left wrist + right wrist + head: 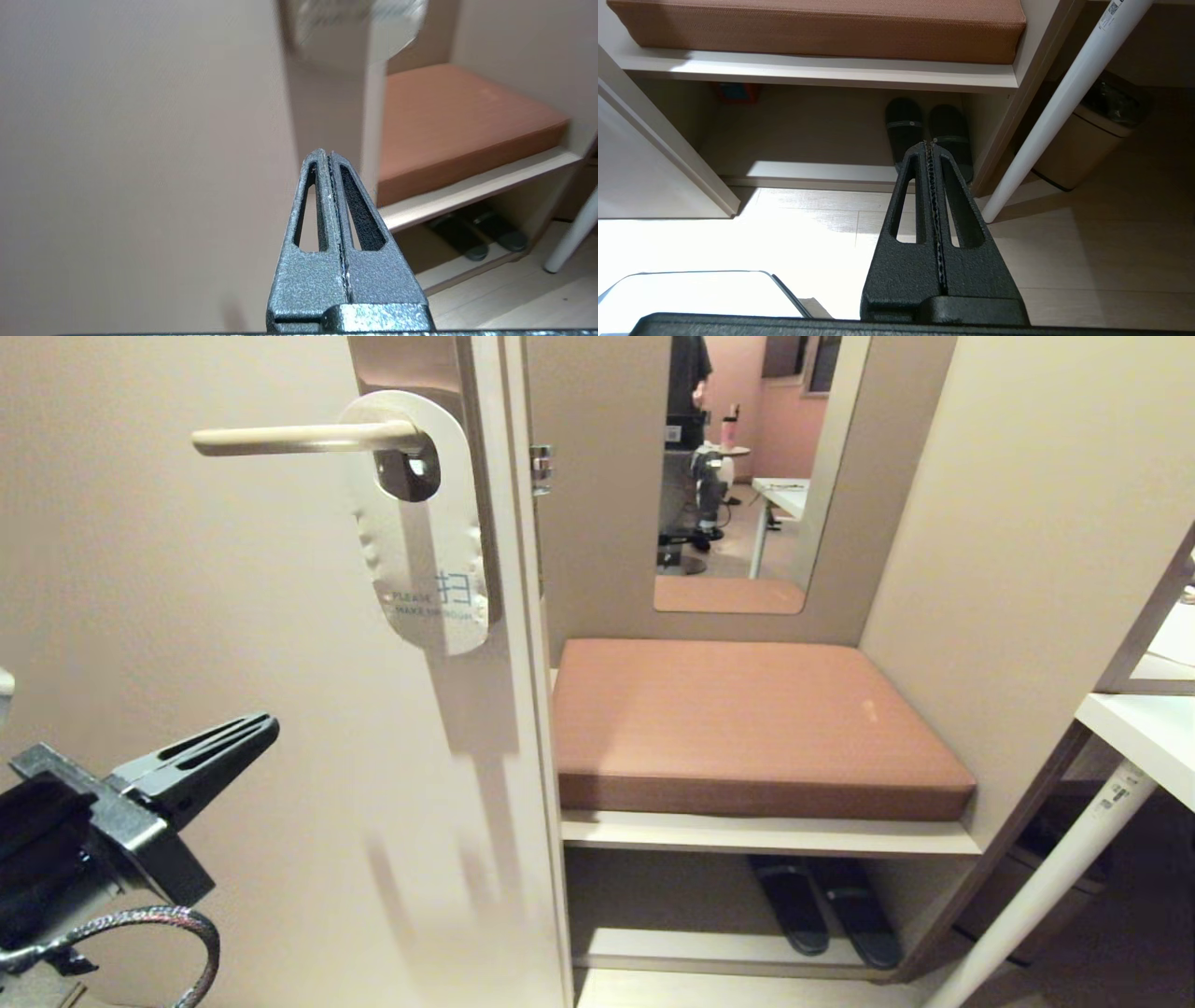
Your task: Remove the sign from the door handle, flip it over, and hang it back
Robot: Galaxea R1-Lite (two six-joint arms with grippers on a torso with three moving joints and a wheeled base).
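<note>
The sign [425,537] hangs on the handle [303,439] at 11 o'clock. The left gripper [266,726], fingers together and empty, sits at 8 o'clock. Slippers [826,905] lie in the shelf [747,835] under the cushion [747,723]. The right gripper [930,143] is closed, empty.

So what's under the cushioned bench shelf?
Under the bench shelf, a pair of dark slippers lies on a lower ledge. The door's edge hides that space's left part in the head view.

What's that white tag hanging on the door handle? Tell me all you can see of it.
The sign is a rounded white card, seemingly paper, slightly dimpled. Its large oval hole is looped over the door handle, so it hangs straight down against the brown backplate. Teal print near the bottom reads "PLEASE MAKE UP ROOM". Nothing else touches it.
</note>
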